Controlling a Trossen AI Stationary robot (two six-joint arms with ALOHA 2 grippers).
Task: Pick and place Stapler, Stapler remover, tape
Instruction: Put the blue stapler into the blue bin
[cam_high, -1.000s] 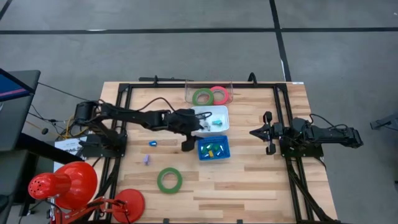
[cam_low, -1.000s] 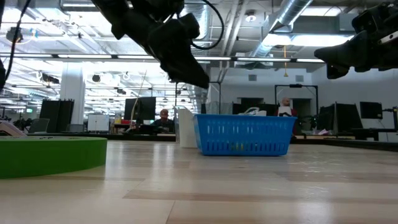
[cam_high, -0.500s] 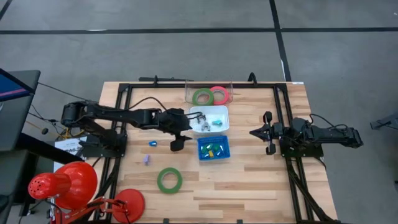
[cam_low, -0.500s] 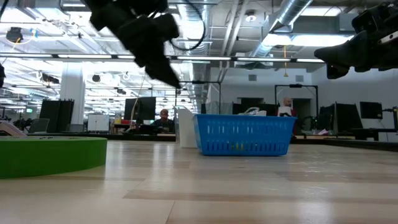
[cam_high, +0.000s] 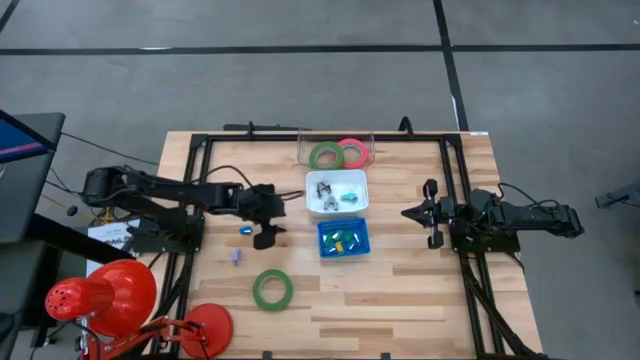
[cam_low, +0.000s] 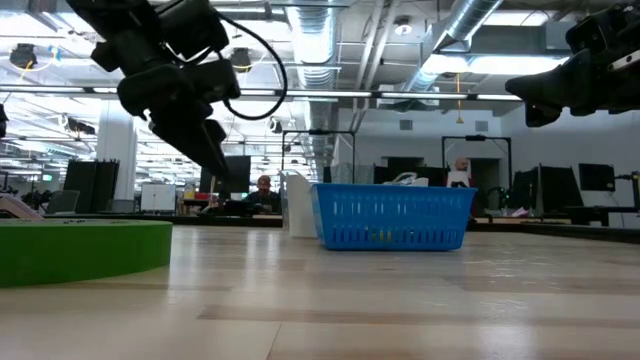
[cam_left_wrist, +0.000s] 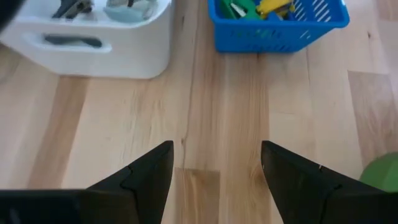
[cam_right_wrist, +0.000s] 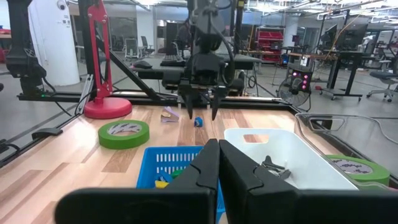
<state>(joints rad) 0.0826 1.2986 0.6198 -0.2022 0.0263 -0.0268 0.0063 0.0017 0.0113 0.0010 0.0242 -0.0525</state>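
High view, white bin (cam_high: 336, 178) holding stapler remover (cam_high: 324, 191), left pincer (cam_high: 264, 232) part open, empty.

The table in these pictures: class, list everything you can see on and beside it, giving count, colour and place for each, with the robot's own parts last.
tape: three rings; one green on the near boards, one green and one pink-red in the clear tray at the far edge.
white bin: one, mid-table, holding small metal and teal items.
blue basket: one, just in front of the bin, with green and yellow pieces.
small blue piece: one, left of the basket.
small lilac piece: one, nearer.
red lamp: one, left front corner.
left pincer: open, empty, above the boards.
right pincer: shut, parked at the right.
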